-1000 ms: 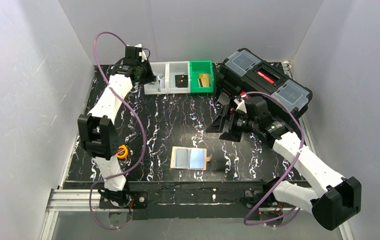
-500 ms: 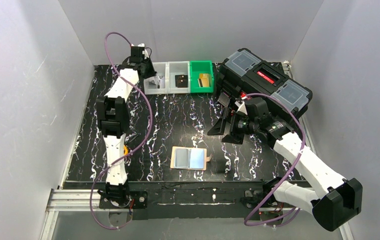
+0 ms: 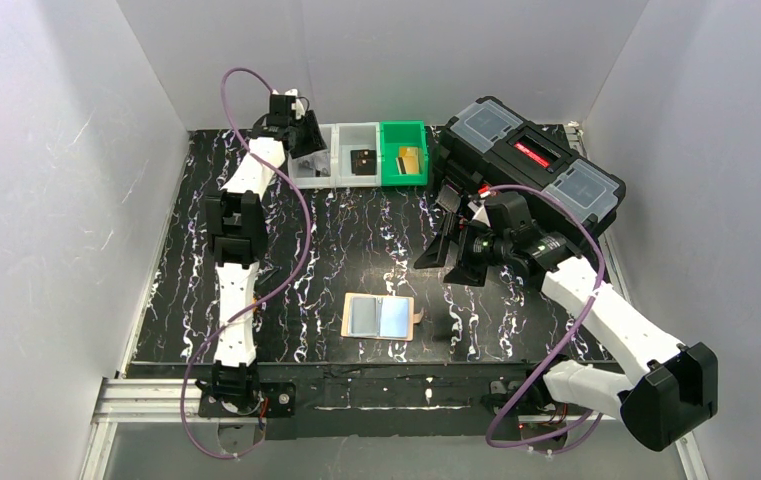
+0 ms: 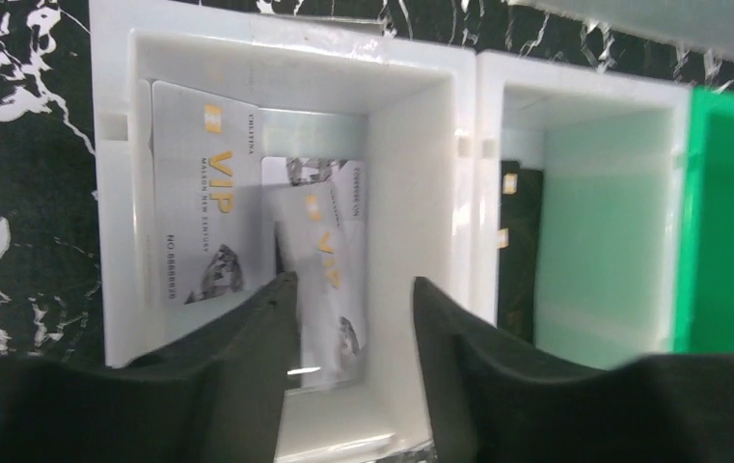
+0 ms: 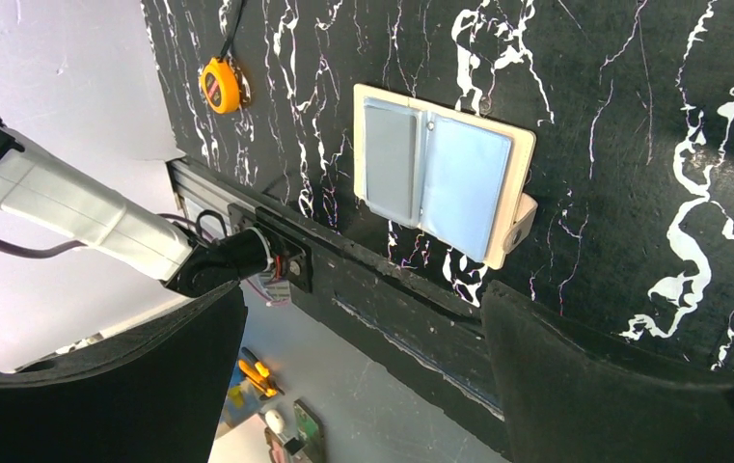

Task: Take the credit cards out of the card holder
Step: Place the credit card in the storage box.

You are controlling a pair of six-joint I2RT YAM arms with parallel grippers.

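Card holder [image 3: 379, 317] is laid open near the table [image 3: 356, 240] front, credit cards [image 5: 466, 188] inside. A silver card [image 4: 329, 253] seems dropped into the white bin [image 4: 112, 193] under the parted left gripper [image 4: 353, 285]. Next, the wide right gripper [image 3: 449, 262] must be lowered to the holder.

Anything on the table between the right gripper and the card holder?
No. In the top and right wrist views, only bare black tabletop lies between the right gripper and the open card holder.
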